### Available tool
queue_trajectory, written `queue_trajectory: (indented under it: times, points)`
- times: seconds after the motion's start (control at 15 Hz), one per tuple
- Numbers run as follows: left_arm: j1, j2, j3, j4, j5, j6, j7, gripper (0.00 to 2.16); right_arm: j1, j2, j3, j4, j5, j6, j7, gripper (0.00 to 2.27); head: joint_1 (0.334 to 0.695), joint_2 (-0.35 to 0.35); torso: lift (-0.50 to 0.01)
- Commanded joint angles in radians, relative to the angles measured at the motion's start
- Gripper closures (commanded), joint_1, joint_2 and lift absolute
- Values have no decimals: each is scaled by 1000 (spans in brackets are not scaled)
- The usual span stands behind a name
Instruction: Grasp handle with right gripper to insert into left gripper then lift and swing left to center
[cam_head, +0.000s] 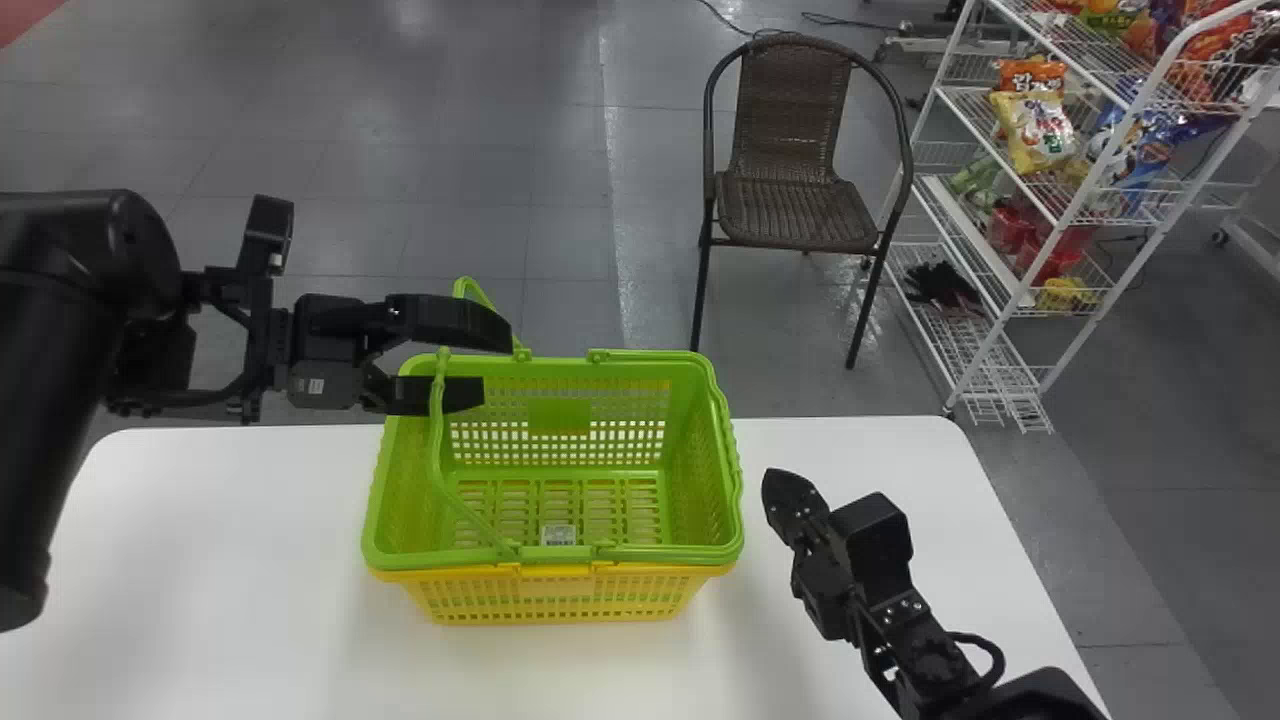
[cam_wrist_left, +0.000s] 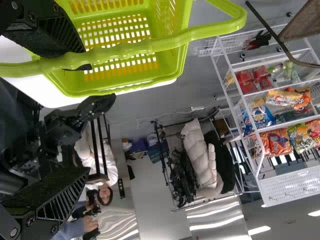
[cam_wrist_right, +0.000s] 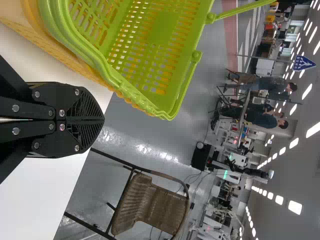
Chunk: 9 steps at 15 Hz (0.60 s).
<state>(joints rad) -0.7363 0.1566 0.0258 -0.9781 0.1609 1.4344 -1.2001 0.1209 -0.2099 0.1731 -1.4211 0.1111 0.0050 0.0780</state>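
Left pincer (cam_head: 495, 364) is seen spread at the green basket's left end, nothing pinched. Raised handle (cam_head: 437, 440) is crossed over its lower finger (cam_head: 415, 394); whether it is seated between the pads can't be told. If closed on now, the handle could be caught by a fingertip only and slip on the lift. Green basket (cam_head: 560, 364) is nested in the yellow one (cam_head: 560, 600) on the table (cam_head: 220, 560); if jammed, the lower one could be dragged up too. Second handle (cam_head: 735, 470) is folded down at the right rim. If left out of the grip, tilt is likely during the swing. Right pincer (cam_wrist_right: 102, 120) is pressed together, just beside the basket; if not opened first, the rim could be bumped.
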Motion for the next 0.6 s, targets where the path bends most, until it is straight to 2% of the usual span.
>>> queue_trajectory:
  times: [0.0,0.53]
  points:
    - [0,-8,-1,-2,0,1,1,100,-13,1,12,13,1,4,-4,2128,695,-101,0]
    - [1,-16,0,2,9,-5,1,100,-52,1,45,42,2,16,-20,2128,695,-99,0]
